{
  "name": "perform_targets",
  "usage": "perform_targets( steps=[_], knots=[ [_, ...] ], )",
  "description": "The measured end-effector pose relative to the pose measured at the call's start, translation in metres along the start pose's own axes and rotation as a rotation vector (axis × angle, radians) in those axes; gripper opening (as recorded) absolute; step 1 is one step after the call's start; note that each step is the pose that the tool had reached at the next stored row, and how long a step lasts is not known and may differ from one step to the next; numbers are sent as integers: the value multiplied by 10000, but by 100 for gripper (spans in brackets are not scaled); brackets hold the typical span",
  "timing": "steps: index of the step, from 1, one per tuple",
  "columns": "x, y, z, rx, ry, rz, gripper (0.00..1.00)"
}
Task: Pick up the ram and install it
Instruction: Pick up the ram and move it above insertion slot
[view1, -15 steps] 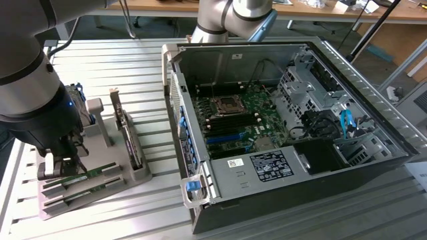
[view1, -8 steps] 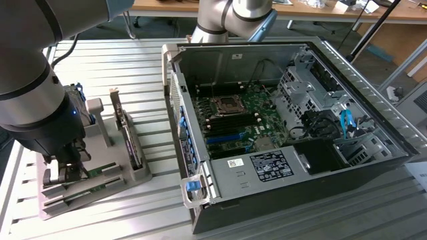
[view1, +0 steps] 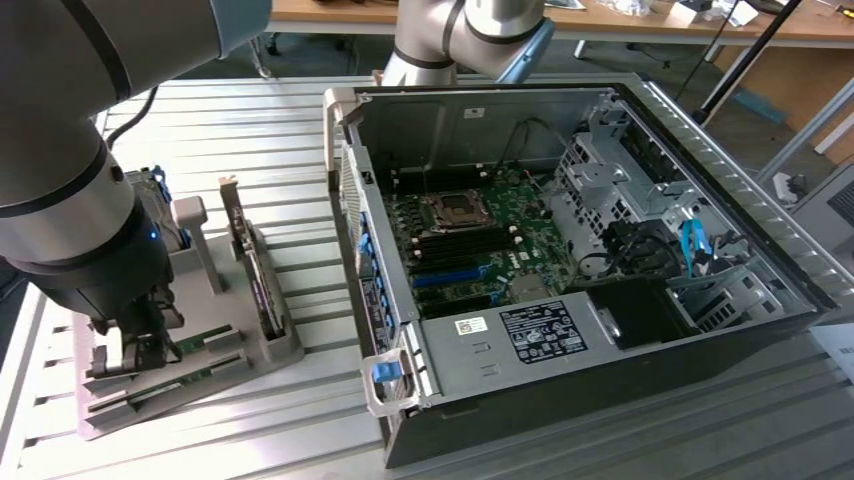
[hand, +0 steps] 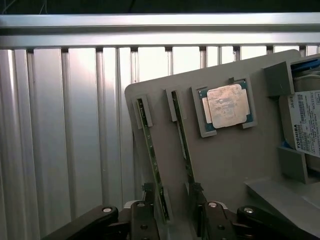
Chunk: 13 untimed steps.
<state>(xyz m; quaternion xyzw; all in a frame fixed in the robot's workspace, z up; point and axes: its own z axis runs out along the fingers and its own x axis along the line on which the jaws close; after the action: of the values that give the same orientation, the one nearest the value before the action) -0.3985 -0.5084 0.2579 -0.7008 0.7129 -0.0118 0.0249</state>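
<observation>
Found gripper (hand: 171, 191) low over holder (hand: 225, 165), jaws part open and gripping nothing. Positioned astride the near end of ram (hand: 152, 155), as far as can be judged; cannot confirm contact on either face. Noted ram seated on edge in its slot, thin side up, thus offering both flat faces to the jaws. Noted second ram (hand: 184, 140) in the parallel slot just beside, close to one finger; cannot tell whether clear of it.

Further along holder, recorded processor (hand: 227, 106) lying flat in a recess and drive (hand: 307, 125) held between end blocks, each kept apart from the sticks.

In the exterior view, located holder on slatted table (view1: 240, 120) at that view's left, just beside open case (view1: 561, 430), with card (view1: 251, 265) standing upright in it. Observed board (view1: 467, 250) lying face up inside case, with the dark slots beside the socket apparently vacant.

Judged: approach made, grasp not yet taken, ram not lifted from its slot.
</observation>
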Motion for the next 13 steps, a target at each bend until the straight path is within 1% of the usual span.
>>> perform_targets(
  steps=[13],
  knots=[
    [30, 32, 182, -2, -3, -64, 40]
  ],
)
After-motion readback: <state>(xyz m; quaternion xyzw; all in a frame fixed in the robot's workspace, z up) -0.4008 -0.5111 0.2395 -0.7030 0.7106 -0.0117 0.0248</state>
